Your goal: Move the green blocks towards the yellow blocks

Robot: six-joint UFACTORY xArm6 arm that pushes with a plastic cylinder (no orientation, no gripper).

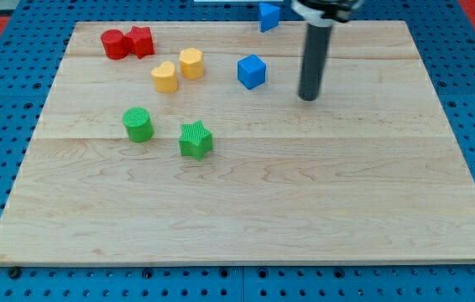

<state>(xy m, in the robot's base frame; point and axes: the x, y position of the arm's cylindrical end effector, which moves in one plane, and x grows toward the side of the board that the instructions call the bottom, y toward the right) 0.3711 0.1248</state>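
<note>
On the wooden board: green cylinder block and green star block sit just below the yellow blocks.
My tip: bare rod, no fingers, holding nothing; right of the blue cube.
Approach: swing your tip below each green block, then push toward the view's top.

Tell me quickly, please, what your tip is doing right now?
My tip: no gripper, holding nothing, touching no block; right of the blue cube.

A pale wooden board is being shown on blue pegboard, carrying red, yellow, green and blue blocks.
</note>
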